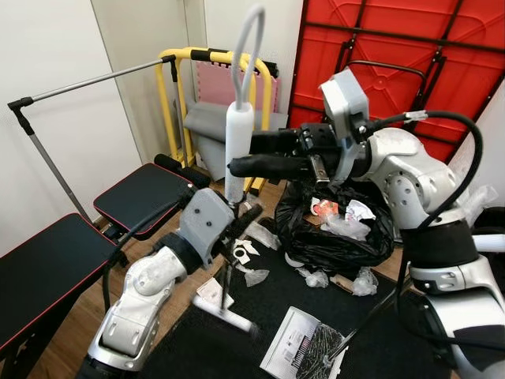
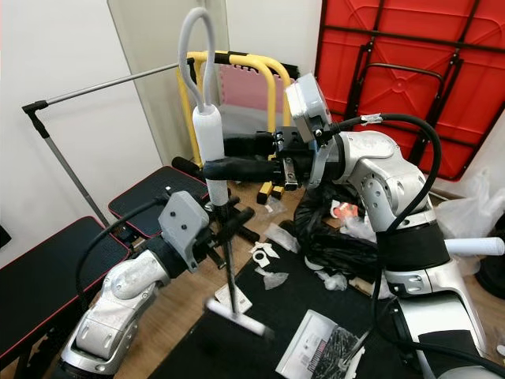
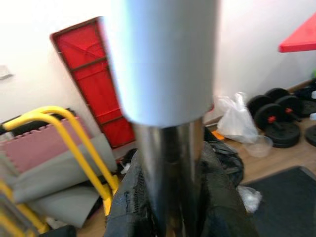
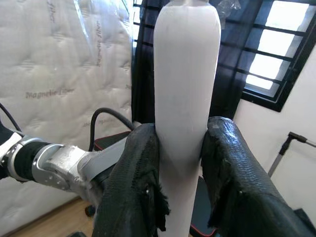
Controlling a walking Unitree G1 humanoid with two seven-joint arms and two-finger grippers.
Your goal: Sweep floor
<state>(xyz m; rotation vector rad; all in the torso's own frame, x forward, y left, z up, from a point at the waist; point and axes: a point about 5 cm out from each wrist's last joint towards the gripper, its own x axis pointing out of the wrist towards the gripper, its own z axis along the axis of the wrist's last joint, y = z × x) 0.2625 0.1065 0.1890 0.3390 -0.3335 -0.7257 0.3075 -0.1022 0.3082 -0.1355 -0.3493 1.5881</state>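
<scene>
Left eye view: broom [image 1: 238, 134] stands near vertical, loop end up, head [image 1: 226, 312] down on dark mat [image 1: 237, 347]. Right gripper [image 1: 237, 166] clamps white grip; left gripper [image 1: 230, 215] just below clamps metal shaft. Black trash bag [image 1: 335, 237] and paper scraps [image 1: 251, 253] beyond head; bench [image 1: 47, 268] beside left arm, little room

You see broom [image 1: 239, 134]: smooth matt white plastic grip above a glossy metal shaft; beneath its head, dark matt mat [image 1: 237, 339].
</scene>
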